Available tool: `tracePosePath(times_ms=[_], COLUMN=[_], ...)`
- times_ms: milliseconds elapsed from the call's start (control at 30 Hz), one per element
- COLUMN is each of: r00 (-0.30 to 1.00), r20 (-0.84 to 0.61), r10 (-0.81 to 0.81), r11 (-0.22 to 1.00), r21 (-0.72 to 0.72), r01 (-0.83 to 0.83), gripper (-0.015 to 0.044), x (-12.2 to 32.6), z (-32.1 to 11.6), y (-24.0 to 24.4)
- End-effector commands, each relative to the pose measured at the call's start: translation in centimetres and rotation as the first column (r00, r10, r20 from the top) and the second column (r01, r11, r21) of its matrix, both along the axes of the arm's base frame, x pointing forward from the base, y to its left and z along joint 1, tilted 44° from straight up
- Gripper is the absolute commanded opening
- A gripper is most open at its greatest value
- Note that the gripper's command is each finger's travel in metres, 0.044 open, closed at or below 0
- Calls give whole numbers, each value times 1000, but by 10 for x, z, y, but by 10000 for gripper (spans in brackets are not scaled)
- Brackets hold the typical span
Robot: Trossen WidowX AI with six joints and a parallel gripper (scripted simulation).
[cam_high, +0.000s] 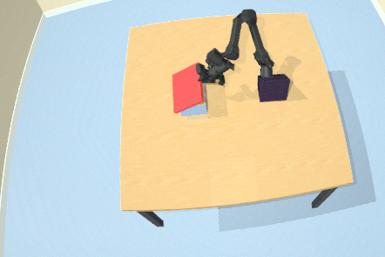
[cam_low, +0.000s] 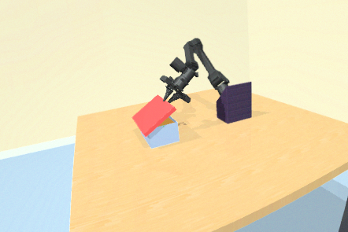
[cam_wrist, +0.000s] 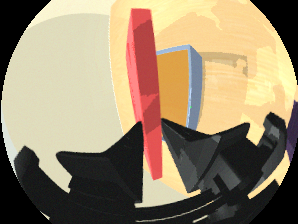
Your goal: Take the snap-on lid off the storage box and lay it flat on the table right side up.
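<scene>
Tool clamping tilted red lid edge, arm bent downward

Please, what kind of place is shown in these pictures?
Probably a bare test room for a robot: one wooden table on a blue floor between plain cream walls, holding only the arm, whose pincer grips a red lid over a pale-blue box.

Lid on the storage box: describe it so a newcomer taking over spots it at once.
On the wooden table, left of the dark purple block at the arm's base, stands a pale blue box. The lid is the flat red panel tilted over it, its raised edge pinched by the gripper. Nothing else here is red.
</scene>
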State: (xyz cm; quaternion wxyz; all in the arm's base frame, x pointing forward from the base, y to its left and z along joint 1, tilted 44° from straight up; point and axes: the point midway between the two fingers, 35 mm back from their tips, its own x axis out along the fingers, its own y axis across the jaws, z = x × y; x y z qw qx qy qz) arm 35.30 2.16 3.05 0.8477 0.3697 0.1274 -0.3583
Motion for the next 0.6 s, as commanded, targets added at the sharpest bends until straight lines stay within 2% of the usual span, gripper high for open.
tracePosePath(times_ms=[0,567], r00=[1000,1000], r20=[21,22], r10=[3,3], r11=[1000,1000], r21=[9,9], r01=[-3,-3], gripper=[0,0], x=[7,24], z=[10,26], y=[8,22])
